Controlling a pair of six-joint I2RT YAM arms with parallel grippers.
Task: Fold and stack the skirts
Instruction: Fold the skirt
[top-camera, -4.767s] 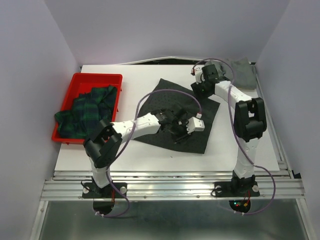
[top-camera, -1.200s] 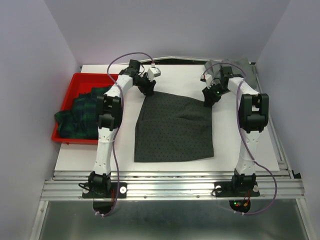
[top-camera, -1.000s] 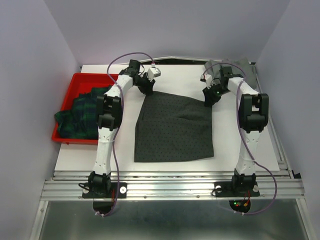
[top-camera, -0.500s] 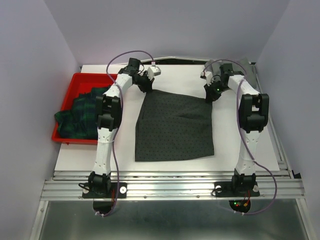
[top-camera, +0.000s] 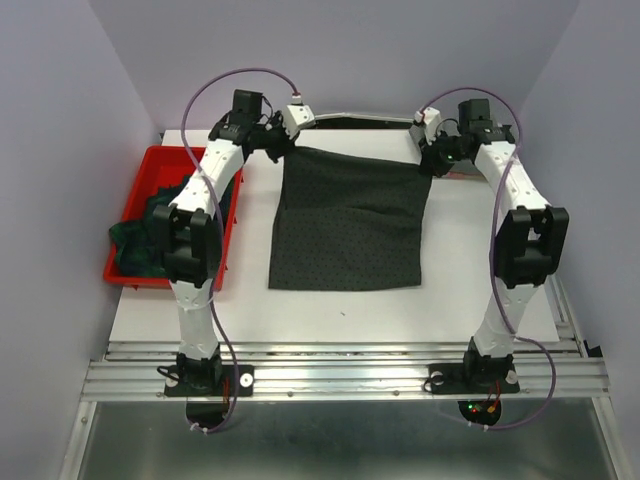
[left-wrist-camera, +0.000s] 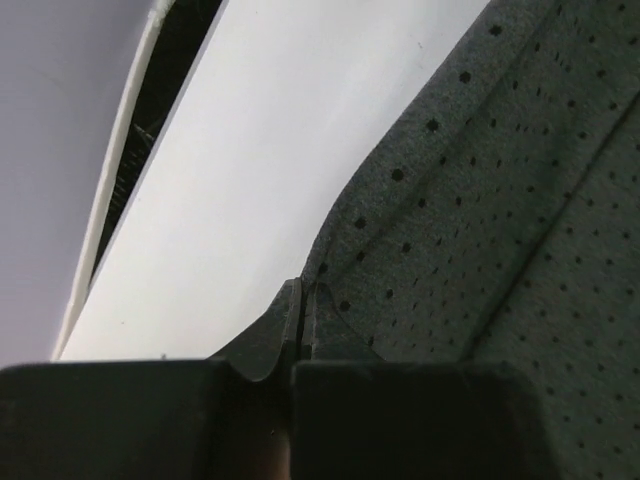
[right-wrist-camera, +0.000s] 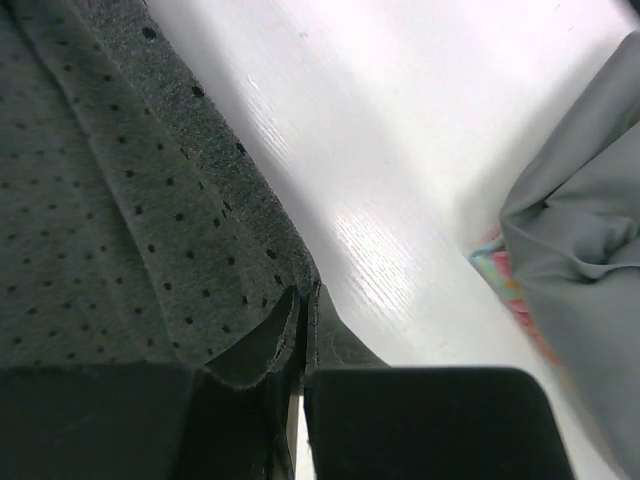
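Note:
The dark charcoal dotted skirt (top-camera: 350, 220) lies in the middle of the white table, its far edge lifted. My left gripper (top-camera: 282, 148) is shut on the skirt's far left corner; in the left wrist view its jaws (left-wrist-camera: 300, 300) pinch the dotted cloth (left-wrist-camera: 480, 200). My right gripper (top-camera: 432, 160) is shut on the far right corner; the right wrist view shows the cloth (right-wrist-camera: 110, 220) clamped at its jaws (right-wrist-camera: 305, 305). The plaid skirt (top-camera: 150, 225) lies heaped in the red tray (top-camera: 150, 165). The plain grey skirt (right-wrist-camera: 580, 240) lies to the right of my right gripper, hidden by the arm in the top view.
The red tray sits at the table's left edge, under my left arm. Purple walls close in the back and both sides. Cables loop above both wrists. A metal rail (top-camera: 350, 375) runs along the near edge.
Both grippers shut on the skirt's far corners and rose, lifting the far edge and pulling it toward the back. The near hem slid a little away from me.

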